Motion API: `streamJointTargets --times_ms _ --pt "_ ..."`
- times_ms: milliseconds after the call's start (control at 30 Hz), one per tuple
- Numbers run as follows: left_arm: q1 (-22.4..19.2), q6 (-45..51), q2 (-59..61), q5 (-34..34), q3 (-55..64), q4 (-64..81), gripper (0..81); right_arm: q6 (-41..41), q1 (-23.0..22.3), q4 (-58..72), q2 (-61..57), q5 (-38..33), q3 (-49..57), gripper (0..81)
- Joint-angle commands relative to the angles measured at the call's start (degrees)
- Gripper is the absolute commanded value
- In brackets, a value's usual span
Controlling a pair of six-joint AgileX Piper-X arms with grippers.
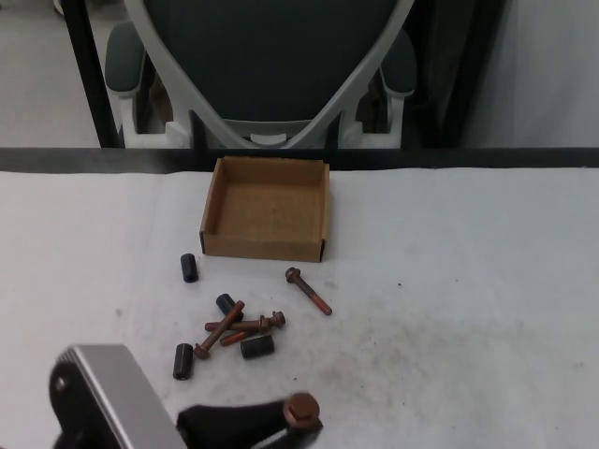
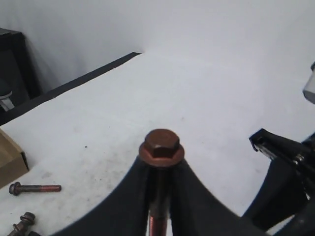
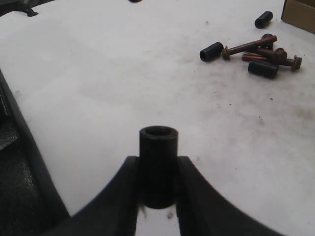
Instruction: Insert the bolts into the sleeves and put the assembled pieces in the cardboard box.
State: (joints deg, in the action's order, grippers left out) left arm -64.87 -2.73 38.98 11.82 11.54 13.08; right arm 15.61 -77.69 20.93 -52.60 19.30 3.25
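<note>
White and faintly smudged, our desk (image 1: 468,281) carries the open brown cardboard box (image 1: 262,247) near its far edge. Our left gripper (image 2: 160,169) is clamped on a rusty-brown hex-head metal bolt (image 2: 161,147), whose head sticks out past the fingertips. Our right gripper (image 3: 157,169) pinches a short black cylindrical sleeve (image 3: 158,142), open end outward. In front of the box we see loose bolts (image 1: 239,327) and loose sleeves (image 1: 256,347) clustered, with a single bolt (image 1: 309,291) lying apart.

Right gripper (image 3: 157,169) clamps black sleeve (image 3: 158,142), open bore visible.
Loose bolts (image 3: 248,45) and sleeves (image 3: 211,51) clustered on white table (image 3: 98,83); another sleeve (image 3: 264,19) apart, near cardboard box (image 3: 299,14).
</note>
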Motion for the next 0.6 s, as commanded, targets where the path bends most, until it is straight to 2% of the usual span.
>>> streamJointTargets --times_ms 0,167,400,567 --pt "2.20 1.42 -0.36 -0.85 -0.03 3.32 0.8 -3.42 0.09 0.32 0.64 0.63 1.49 0.2" --pt "10.32 1.69 -0.36 -11.50 -0.03 7.42 0.8 -5.61 2.02 0.32 0.64 0.42 3.24 0.2" --pt "22.24 10.59 -0.36 -26.38 -0.03 8.68 0.8 -8.38 8.86 0.32 0.50 -7.40 6.63 0.2" --pt "26.55 15.35 -0.36 -34.36 -0.03 8.67 0.8 -9.62 12.19 0.32 -0.56 -10.95 7.85 0.2"
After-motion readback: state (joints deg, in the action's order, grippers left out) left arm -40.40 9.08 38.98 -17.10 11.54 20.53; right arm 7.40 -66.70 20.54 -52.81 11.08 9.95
